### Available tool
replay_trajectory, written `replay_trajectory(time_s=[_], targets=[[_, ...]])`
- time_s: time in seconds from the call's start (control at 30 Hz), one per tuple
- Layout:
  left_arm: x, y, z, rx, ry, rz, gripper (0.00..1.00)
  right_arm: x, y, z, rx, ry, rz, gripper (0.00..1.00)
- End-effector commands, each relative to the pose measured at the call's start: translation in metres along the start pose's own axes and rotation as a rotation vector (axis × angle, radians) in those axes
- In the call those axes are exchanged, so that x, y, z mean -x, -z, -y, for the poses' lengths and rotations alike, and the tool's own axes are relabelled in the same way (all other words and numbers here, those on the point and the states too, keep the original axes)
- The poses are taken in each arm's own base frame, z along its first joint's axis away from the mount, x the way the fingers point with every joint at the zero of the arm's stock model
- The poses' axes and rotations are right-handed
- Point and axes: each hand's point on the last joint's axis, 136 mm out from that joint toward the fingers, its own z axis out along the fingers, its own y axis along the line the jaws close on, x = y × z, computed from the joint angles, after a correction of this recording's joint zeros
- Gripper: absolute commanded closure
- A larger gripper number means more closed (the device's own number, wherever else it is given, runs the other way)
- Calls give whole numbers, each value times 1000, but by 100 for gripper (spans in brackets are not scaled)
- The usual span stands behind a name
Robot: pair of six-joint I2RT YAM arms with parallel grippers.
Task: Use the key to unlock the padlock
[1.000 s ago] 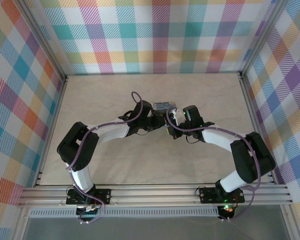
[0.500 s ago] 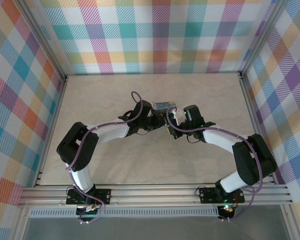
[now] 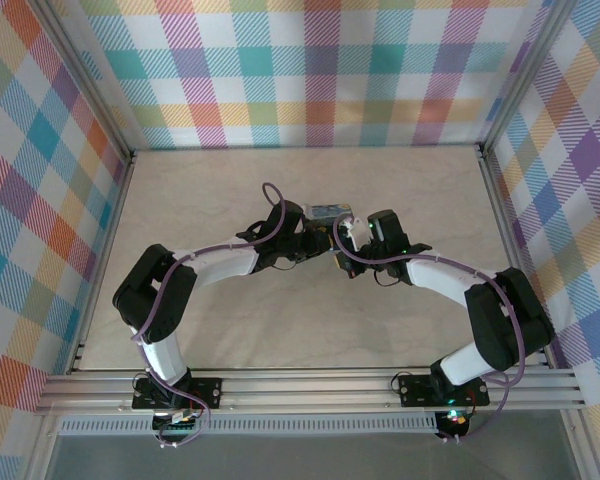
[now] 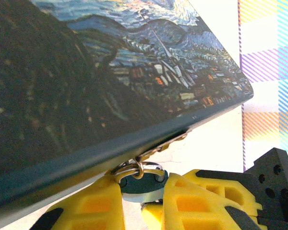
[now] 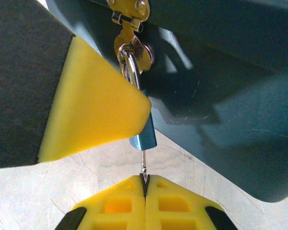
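Note:
The padlock (image 5: 144,136) is tiny, with a blue body and a silver shackle (image 4: 140,169) hooked through the hasp of the night-sky-print box (image 4: 110,72). My left gripper (image 4: 140,194) is shut on the padlock, one yellow finger (image 5: 93,103) on each side of its body. The key (image 5: 144,167) is a thin metal sliver entering the padlock's underside. My right gripper (image 5: 145,184) is shut on the key, pads pressed together. In the top view both grippers, left (image 3: 318,240) and right (image 3: 342,243), meet just in front of the box (image 3: 327,211).
The box stands mid-table on the pale marbled tabletop (image 3: 230,320), with its front edge tilted over the padlock. Checked walls (image 3: 310,70) enclose the table on three sides. Purple cables (image 3: 270,195) loop above both arms.

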Motion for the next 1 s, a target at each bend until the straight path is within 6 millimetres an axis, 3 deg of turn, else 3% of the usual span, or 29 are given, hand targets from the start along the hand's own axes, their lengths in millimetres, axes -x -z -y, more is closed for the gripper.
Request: replay_trajectory(time_s=[0.0,0.53,0.8,0.97], targets=[[-13,6,15,-55,-18,-52,86,61,17,-29,122,109,196,100],[-12,6,17,-57,-12,-53,86,53,7,-15,61,148,181,100],[-13,3,14,-51,-8,-56,86,71,20,-37,167,115,239,100],[-14,3,13,-51,-8,-56,86,72,22,-43,211,74,220,100]])
